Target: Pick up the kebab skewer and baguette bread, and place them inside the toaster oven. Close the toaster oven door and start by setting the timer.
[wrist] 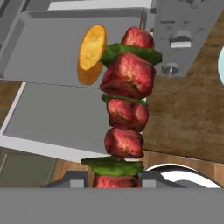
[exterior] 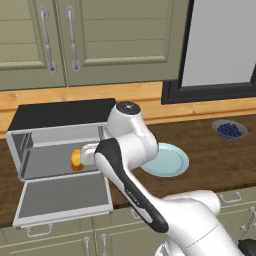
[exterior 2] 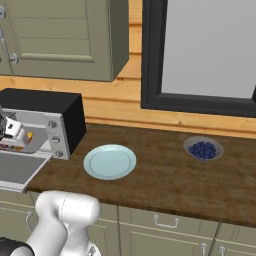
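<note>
Claw (wrist: 116, 179) clamped on kebab skewer (wrist: 127, 100), before open toaster oven (wrist: 65, 48).

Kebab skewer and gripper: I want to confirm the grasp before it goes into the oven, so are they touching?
Touching. The hand view shows the kebab skewer rising from between the gripper fingers, its lowest chunk pinched with no gap either side.

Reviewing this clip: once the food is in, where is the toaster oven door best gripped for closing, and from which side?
Grip the bar handle along the outer edge of the toaster oven door, coming from below: the door lies open flat, hinged at the oven, so that edge likely swings up most easily.
</note>
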